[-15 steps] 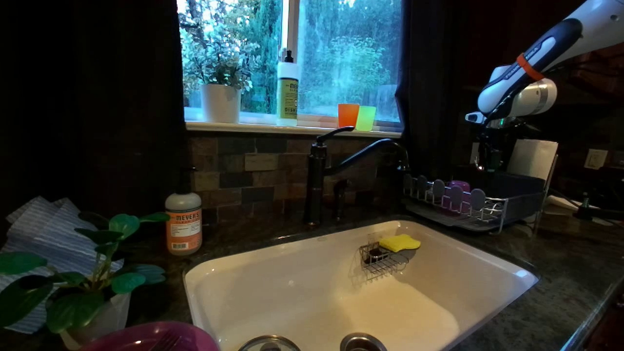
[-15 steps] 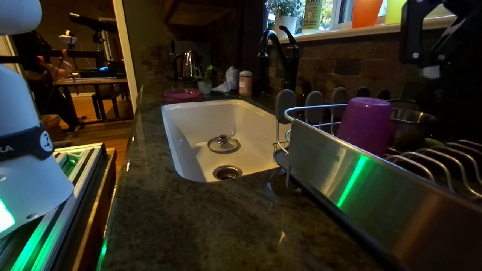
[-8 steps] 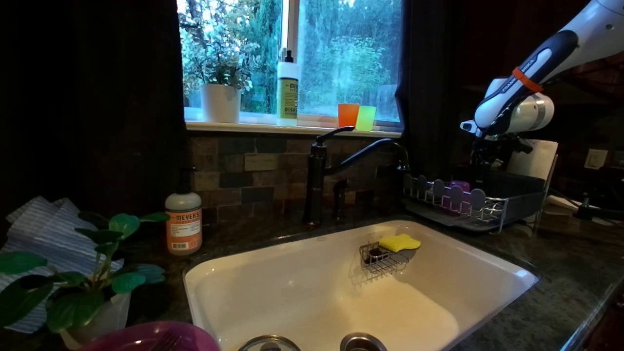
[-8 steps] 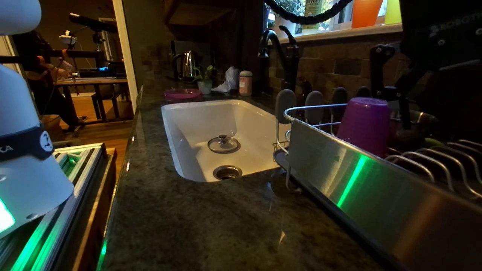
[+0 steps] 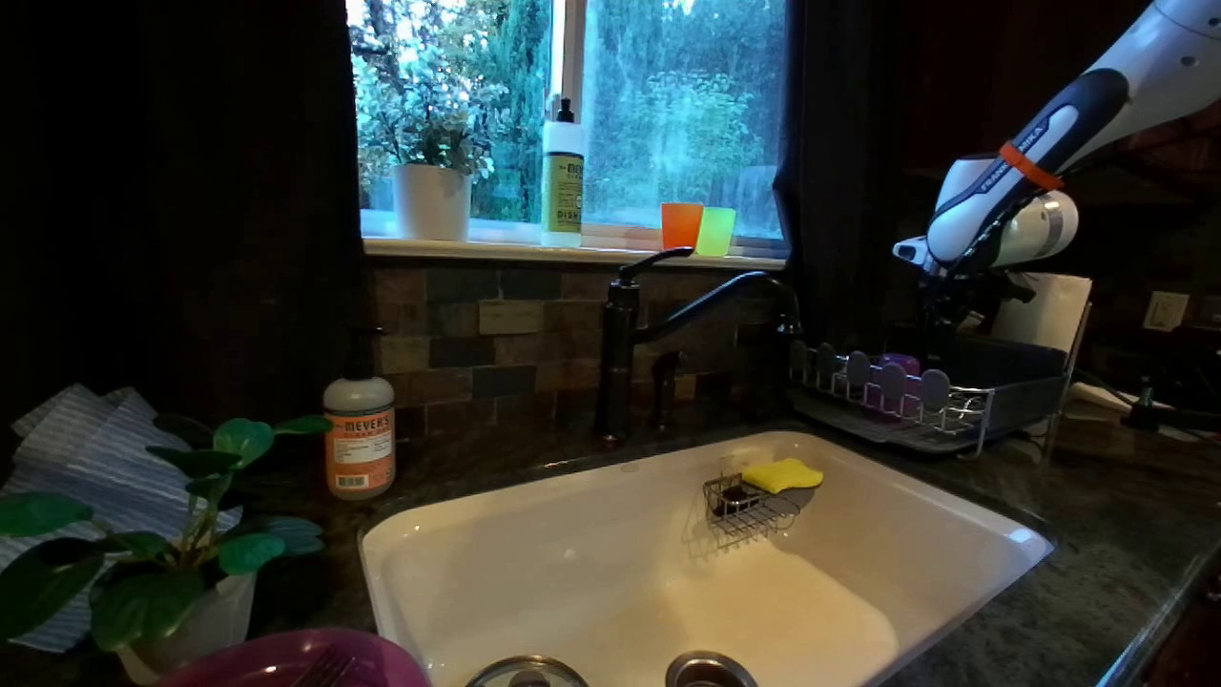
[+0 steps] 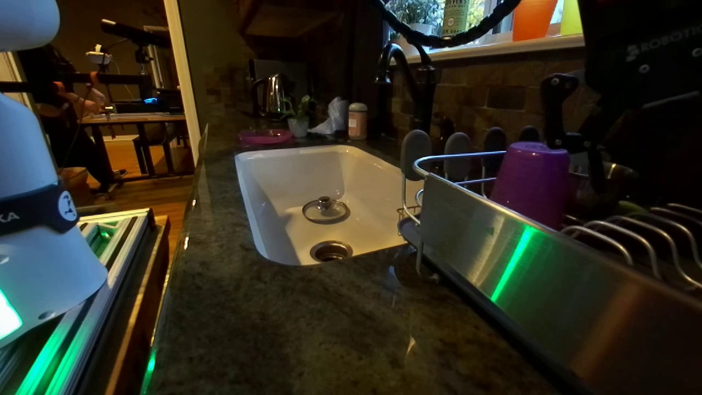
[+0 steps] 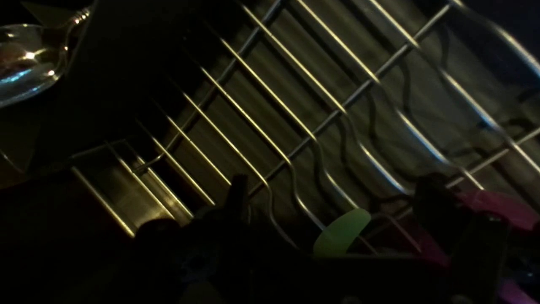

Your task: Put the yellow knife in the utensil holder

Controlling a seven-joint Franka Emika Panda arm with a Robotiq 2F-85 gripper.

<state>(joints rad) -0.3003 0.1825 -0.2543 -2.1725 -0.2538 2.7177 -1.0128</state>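
lowered toward the dish rack (image 6: 559, 291) since the earlier frame, the gripper (image 7: 335, 180) hangs, fingers (image 7: 237, 192) apart. presumably the yellow knife (image 7: 341, 233) shows between them in the wrist view, its yellow-green end slanting across the dish rack's wires; the grasp should turn on that slant.

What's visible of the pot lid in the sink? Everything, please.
The pot lid is round and clear, apparently glass, with a thin metal-looking rim and a shiny knob at its centre. It lies flat, knob up, on the floor of the white sink, near the drain but apart from it. Nothing besides the sink visibly touches it.
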